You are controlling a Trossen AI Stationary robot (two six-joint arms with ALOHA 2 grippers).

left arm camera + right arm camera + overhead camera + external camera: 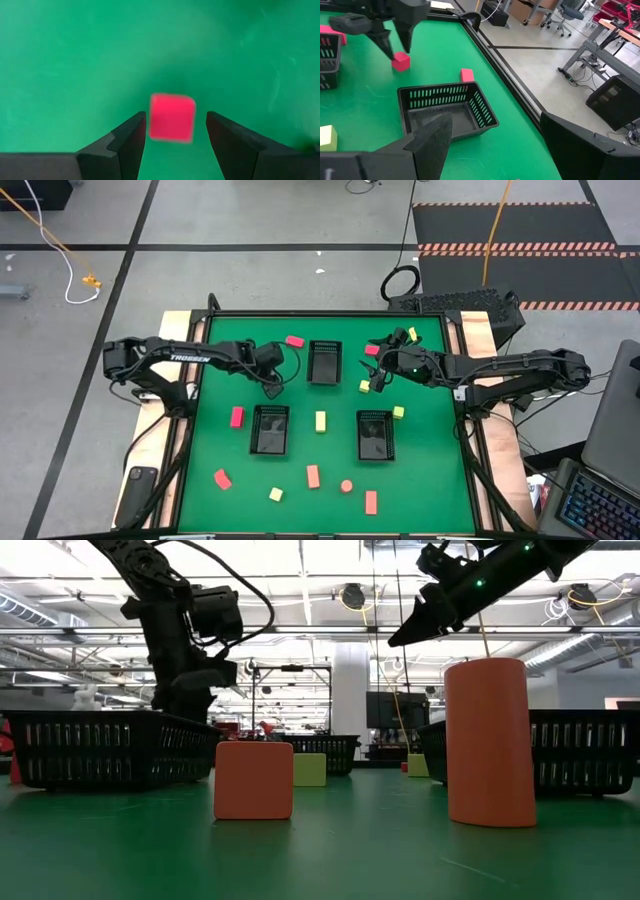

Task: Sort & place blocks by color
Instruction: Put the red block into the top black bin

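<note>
From above, the green surface (430,480) carried three black trays: one at the far middle (324,361), one at near left of centre (270,429) and one at near right of centre (374,434). The blocks lay scattered around them: a pink-red bar (294,340) beside the far tray, another pink-red block (237,416) left of the near-left tray, a pale yellow block (321,421) between the two near trays, and salmon-orange pieces (313,475) along the near edge, one of them round (346,486). The left gripper (271,389) hung just left of the far tray, the right gripper (377,380) just right of it.

At table height, a salmon-orange cube (253,780) and a tall salmon-orange block (489,742) stood in front, well apart, with the trays behind them. Both arms hung above.

In the left wrist view, the left gripper (176,132) had its fingers apart on either side of a pink-red cube (171,117) resting on the surface, not touching it.

In the right wrist view, the right gripper (492,132) stood wide apart and empty facing the far tray (447,110); beyond it sat the same pink-red cube (400,61) under the left arm's fingers.
</note>
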